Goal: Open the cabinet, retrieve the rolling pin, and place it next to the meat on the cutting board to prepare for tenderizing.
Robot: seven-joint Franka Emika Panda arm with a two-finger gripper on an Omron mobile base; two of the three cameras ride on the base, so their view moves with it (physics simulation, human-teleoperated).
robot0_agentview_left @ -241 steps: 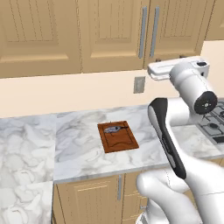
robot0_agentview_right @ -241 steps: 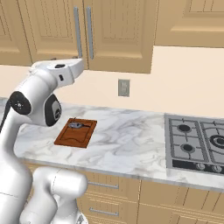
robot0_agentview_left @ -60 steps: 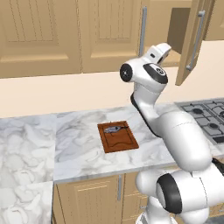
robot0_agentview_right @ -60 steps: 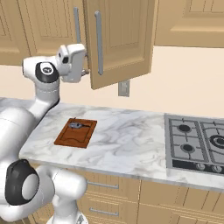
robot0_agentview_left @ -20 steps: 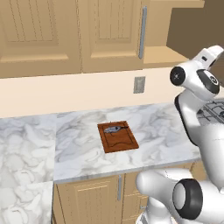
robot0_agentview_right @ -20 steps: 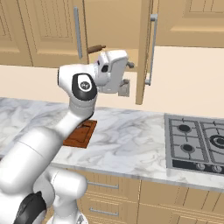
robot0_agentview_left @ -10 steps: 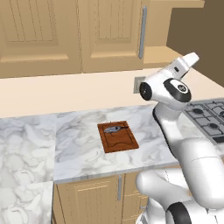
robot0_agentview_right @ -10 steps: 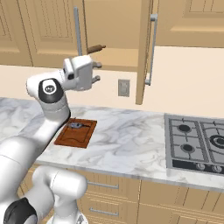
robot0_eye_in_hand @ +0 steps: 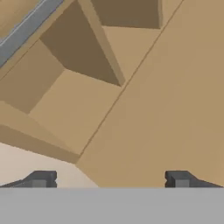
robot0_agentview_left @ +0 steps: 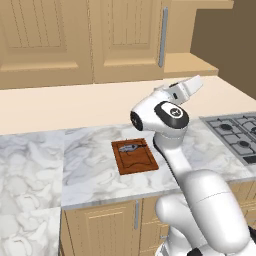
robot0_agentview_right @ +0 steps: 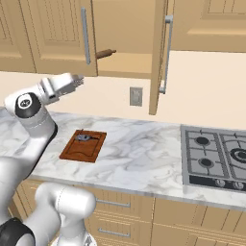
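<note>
A light tan wooden wall cabinet (robot0_agentview_right: pixel 120 33) with panelled doors and long silver bar handles stands with its right-hand door (robot0_agentview_right: pixel 160 53) swung out edge-on above the grey-veined white marble counter (robot0_agentview_right: pixel 139 144), baring the shelf inside, so the first part of the job looks done. The white robot arm (robot0_agentview_left: pixel 172 145) rises over the counter's front edge, its hand raised toward the bottom of the open compartment. Near the counter's back edge a reddish-brown rectangular wooden cutting board (robot0_agentview_left: pixel 135 156) with a groove inside its rim lies flat, left free along most of its length, presumably for the tool to be set down. The two-finger gripper (robot0_agentview_left: pixel 195 84) hangs below the shelf with jaws spread wide and nothing between them, its dark fingertips (robot0_eye_in_hand: pixel 41 178) pointed sideways to the right, seemingly ready to reach in. The small tan-brown wooden rolling pin (robot0_agentview_right: pixel 105 53) lies toward the back of the shelf, one end poking past the closed left door, well above the gripper and untouched. A small flat bluish-grey lump of meat (robot0_agentview_left: pixel 131 147) sits at the board's far edge.
</note>
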